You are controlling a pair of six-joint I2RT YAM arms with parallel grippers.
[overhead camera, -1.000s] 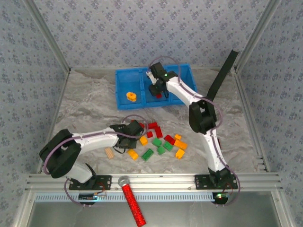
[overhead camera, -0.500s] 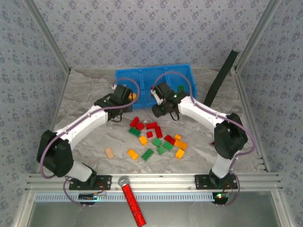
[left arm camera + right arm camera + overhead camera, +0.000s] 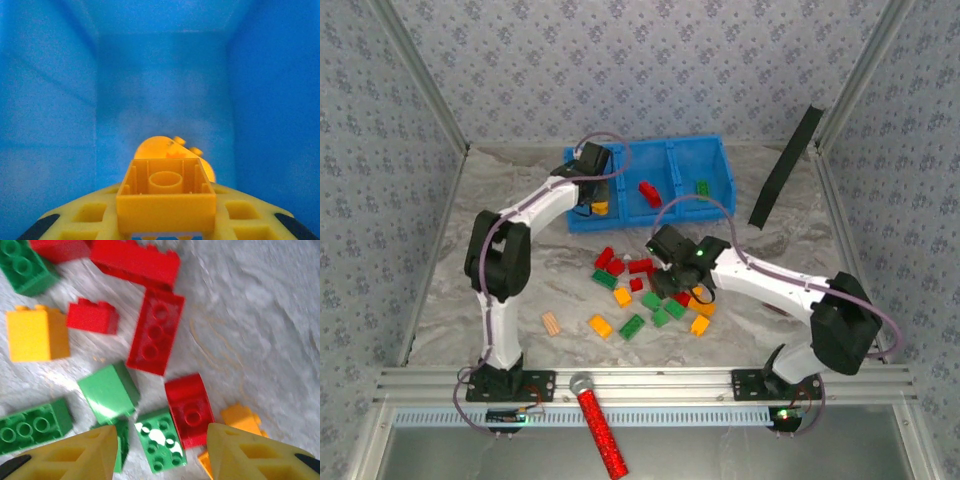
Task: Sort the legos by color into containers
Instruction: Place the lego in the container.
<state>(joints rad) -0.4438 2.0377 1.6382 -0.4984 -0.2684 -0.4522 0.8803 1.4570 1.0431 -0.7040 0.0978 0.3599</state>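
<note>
Tray [image 3: 270, 100] walls flank the gripped yellow brick [image 3: 166, 200].

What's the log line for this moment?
left hand: shut on yellow brick, inside left compartment of blue tray | right hand: open, above loose legos

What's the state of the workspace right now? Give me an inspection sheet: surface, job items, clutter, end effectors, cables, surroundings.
Surface: table under a crumpled grey-white cover.
Job's things: blue tray at the far side; red brick in its middle compartment, green brick in the right one, round yellow piece in the left one; loose legos piled mid-table.
Clutter: tan ridged block beside the pile; red glittery stick across the front rail.
End effectors: left end effector inside the left compartment, shut on a yellow-orange brick; right end effector open above the pile.
Cables: left arm's cable loop and right arm's cable loop arch above the wrists.
Surroundings: patterned walls; black strip leaning at right.
</note>
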